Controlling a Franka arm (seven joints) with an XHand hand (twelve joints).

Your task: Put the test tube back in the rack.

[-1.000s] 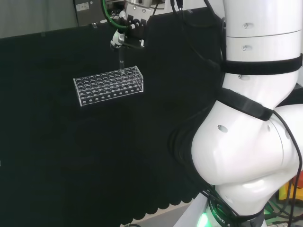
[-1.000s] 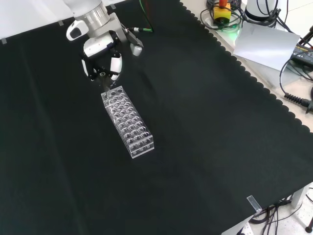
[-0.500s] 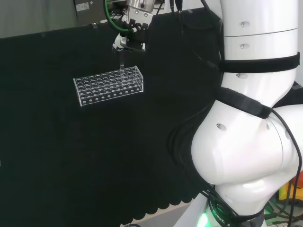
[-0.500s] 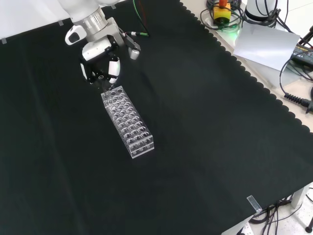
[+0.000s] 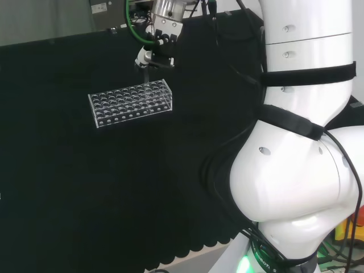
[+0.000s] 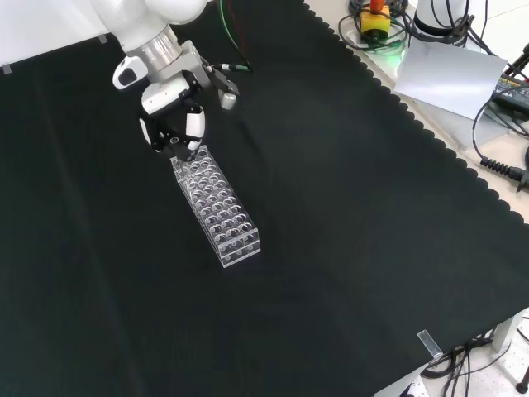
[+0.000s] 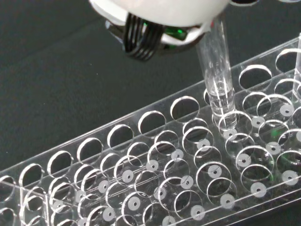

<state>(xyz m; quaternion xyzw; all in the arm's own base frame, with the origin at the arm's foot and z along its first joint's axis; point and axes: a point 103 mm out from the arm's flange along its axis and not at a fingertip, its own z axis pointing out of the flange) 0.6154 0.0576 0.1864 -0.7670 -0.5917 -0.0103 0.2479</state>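
Observation:
A clear plastic rack point(image 6: 216, 207) with several rows of holes lies on the black cloth, left of the arm's links in the head view point(image 5: 131, 102). The black and white hand point(image 6: 176, 124) hangs over the rack's far end, shut on a clear test tube point(image 7: 215, 66) that it holds upright. In the wrist view the tube's lower end stands in a hole of the rack point(image 7: 141, 179) near its end, in an outer row. The hand point(image 5: 153, 54) sits just above the rack's right end in the head view. A blurred white part of the hand point(image 7: 160, 12) shows above the tube.
The cloth's scalloped edge point(image 6: 446, 161) runs down the right of the front view. Beyond it lie a grey sheet point(image 6: 450, 70), a yellow and red button box point(image 6: 376, 16) and cables point(image 6: 500, 165). A small clear piece point(image 6: 428, 343) sits at the bench's near corner.
The hand has come down towards the rack's end with the tube, so the tube now reaches lower, into a hole. The rack has not moved.

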